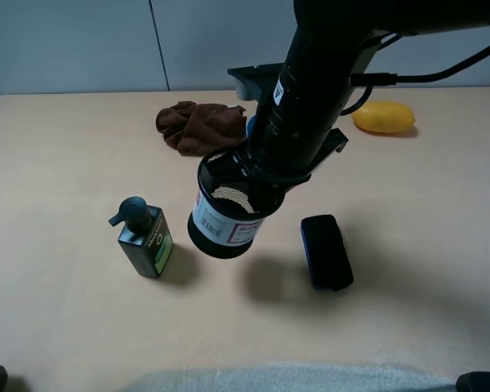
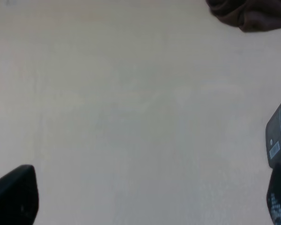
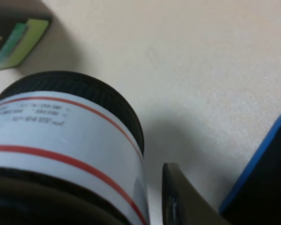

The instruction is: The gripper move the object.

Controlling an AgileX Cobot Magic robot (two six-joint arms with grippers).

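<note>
The black wire-mesh pen cup (image 1: 227, 214) with a white-and-red label hangs tilted above the table's middle, its shadow on the table to its right. My right gripper (image 1: 257, 175) is shut on the cup's upper rim, the big black arm coming down from the top right. In the right wrist view the cup's label and black base (image 3: 61, 136) fill the left side, with one dark finger (image 3: 178, 199) outside the cup wall. My left gripper (image 2: 145, 199) is open and empty over bare table; only its dark fingertips (image 2: 14, 197) show.
A dark green pump bottle (image 1: 144, 238) stands just left of the cup. A flat black case (image 1: 327, 251) lies to the cup's right. A brown cloth (image 1: 198, 124) and a yellow object (image 1: 384, 117) lie at the back. A pale pad (image 1: 278, 377) runs along the front edge.
</note>
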